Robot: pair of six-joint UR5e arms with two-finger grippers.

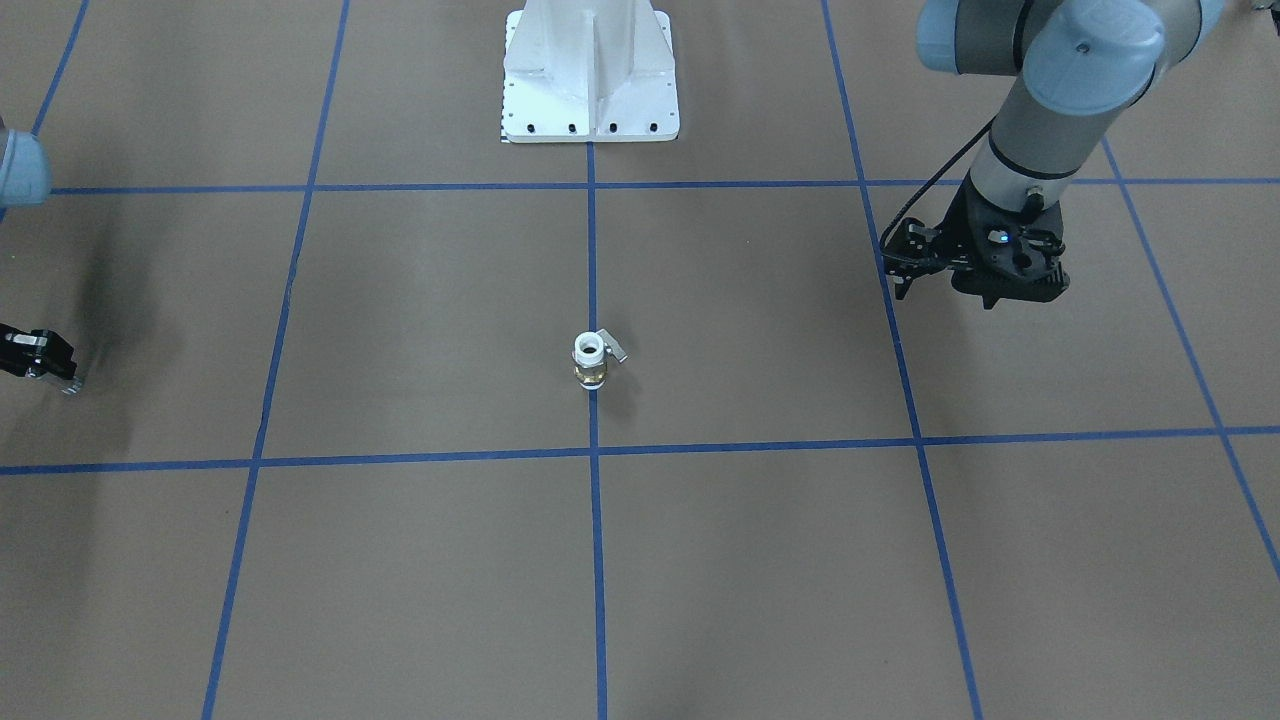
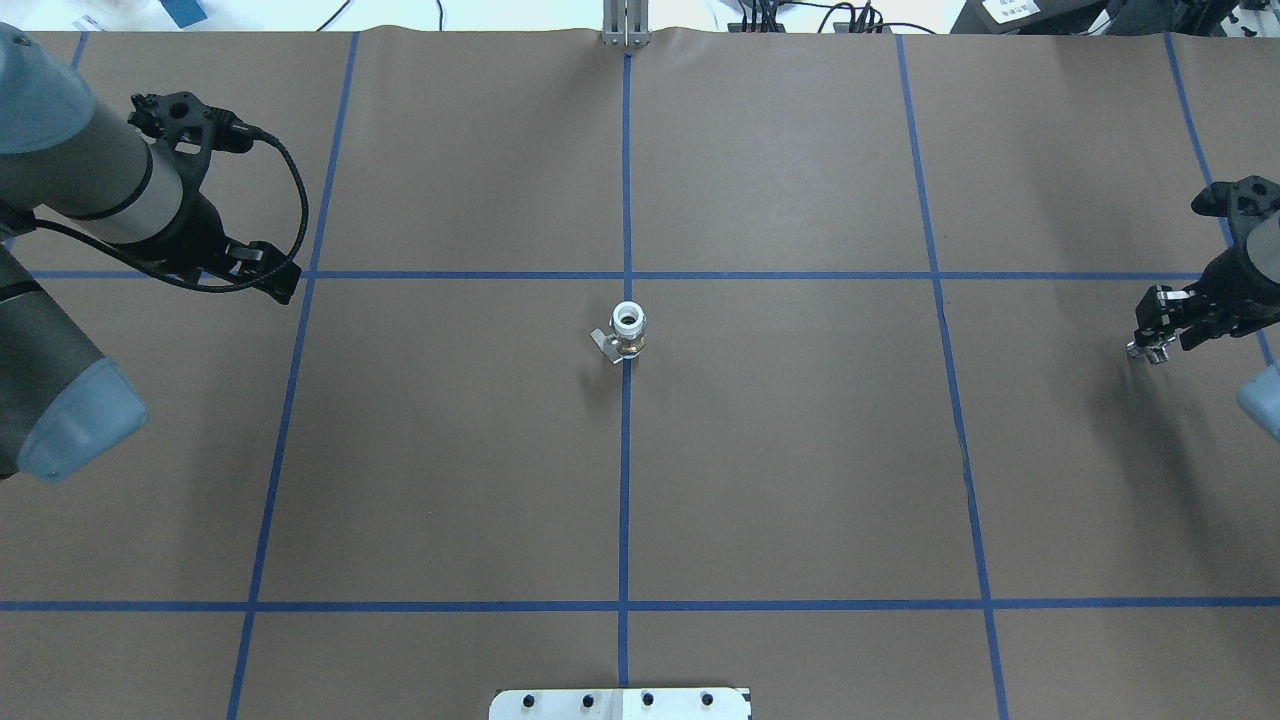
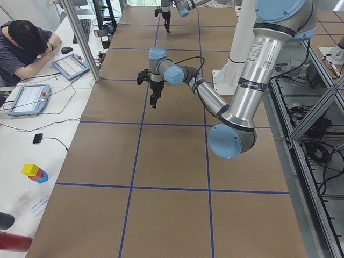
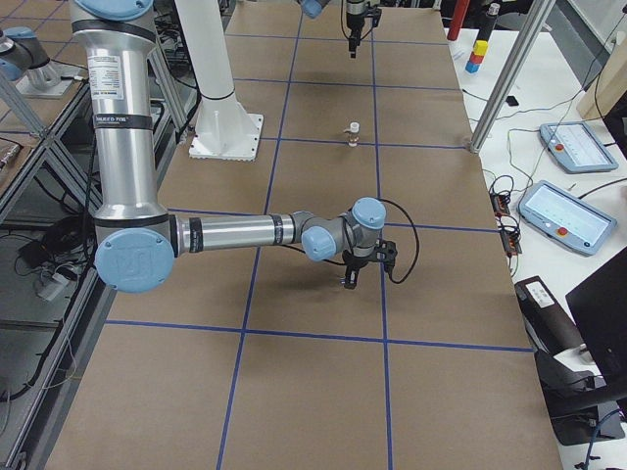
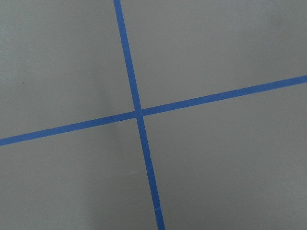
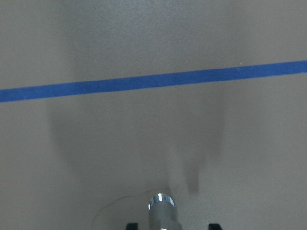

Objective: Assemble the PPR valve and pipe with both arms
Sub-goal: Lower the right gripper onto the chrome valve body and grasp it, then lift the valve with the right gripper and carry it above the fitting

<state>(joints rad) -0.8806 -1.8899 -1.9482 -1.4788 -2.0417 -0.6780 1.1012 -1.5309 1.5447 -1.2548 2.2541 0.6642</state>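
Observation:
The PPR valve (image 2: 628, 332) stands upright on the blue centre line in the middle of the table, white end up and lever to one side; it also shows in the front view (image 1: 590, 360) and the right side view (image 4: 354, 130). My right gripper (image 2: 1148, 347) hovers far off at the table's right end, part open around the pipe (image 6: 161, 210), whose chrome tip sticks out below the fingers. It shows at the left edge of the front view (image 1: 62, 378). My left gripper (image 2: 272, 278) hangs above a tape crossing at the far left, away from the valve. Its jaws do not show clearly.
The white bolted base (image 1: 590, 75) sits at the robot's side of the table. Blue tape lines (image 5: 139, 114) grid the brown table cover. An operator's desk with tablets (image 3: 70, 65) runs along the far side.

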